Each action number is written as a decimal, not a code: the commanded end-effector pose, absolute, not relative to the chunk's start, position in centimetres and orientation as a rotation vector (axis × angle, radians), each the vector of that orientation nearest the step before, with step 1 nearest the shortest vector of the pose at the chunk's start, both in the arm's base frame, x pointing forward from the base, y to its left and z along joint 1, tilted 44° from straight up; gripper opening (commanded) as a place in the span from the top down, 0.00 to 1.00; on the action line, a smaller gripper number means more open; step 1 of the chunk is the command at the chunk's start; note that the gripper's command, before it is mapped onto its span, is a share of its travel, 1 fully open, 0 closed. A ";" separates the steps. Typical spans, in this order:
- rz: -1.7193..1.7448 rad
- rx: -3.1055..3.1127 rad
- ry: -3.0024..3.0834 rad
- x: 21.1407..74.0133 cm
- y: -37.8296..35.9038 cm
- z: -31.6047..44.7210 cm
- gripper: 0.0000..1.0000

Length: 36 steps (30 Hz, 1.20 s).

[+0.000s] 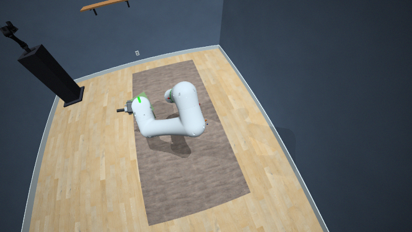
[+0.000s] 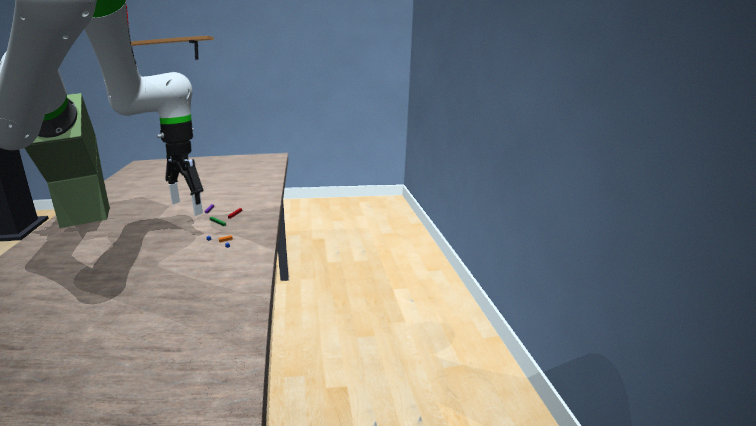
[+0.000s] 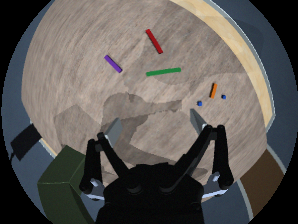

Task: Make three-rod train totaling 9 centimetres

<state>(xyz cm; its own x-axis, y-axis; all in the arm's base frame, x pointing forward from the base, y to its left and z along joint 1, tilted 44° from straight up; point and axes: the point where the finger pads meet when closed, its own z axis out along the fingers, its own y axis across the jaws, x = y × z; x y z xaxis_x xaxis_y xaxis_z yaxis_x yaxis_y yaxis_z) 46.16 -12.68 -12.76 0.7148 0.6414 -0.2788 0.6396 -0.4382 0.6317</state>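
Note:
Several rods lie loose on the table near its right edge: a purple rod (image 2: 209, 208) (image 3: 113, 63), a green rod (image 2: 217, 221) (image 3: 164, 71), a red rod (image 2: 234, 212) (image 3: 154, 42), an orange rod (image 2: 225, 238) (image 3: 213, 90) and two small blue rods (image 2: 208, 238) (image 2: 227, 245), which also show in the wrist view (image 3: 200, 103) (image 3: 222, 96). None touch each other. My gripper (image 2: 184, 201) (image 3: 154, 119) is open and empty, hanging above the table just left of the purple rod. In the top view the arm hides most rods.
A green pedestal (image 2: 68, 164) carries the arm's base at the table's left. The table's right edge (image 2: 277, 211) runs close to the rods. A black stand (image 1: 48, 74) is on the floor beyond.

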 end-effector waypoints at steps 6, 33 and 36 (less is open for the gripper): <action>0.003 2.174 0.968 46.2 -12.7 -12.8 0.00; 0.278 2.379 0.307 46.5 -10.3 -14.5 0.00; 0.294 2.386 0.265 46.5 -10.2 -14.6 0.00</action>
<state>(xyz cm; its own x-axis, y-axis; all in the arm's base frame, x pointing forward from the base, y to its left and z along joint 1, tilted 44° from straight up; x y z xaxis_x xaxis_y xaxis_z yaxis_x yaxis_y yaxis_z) 46.44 -10.43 -14.43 0.9479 0.3073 0.0844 0.1723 -0.7171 0.6754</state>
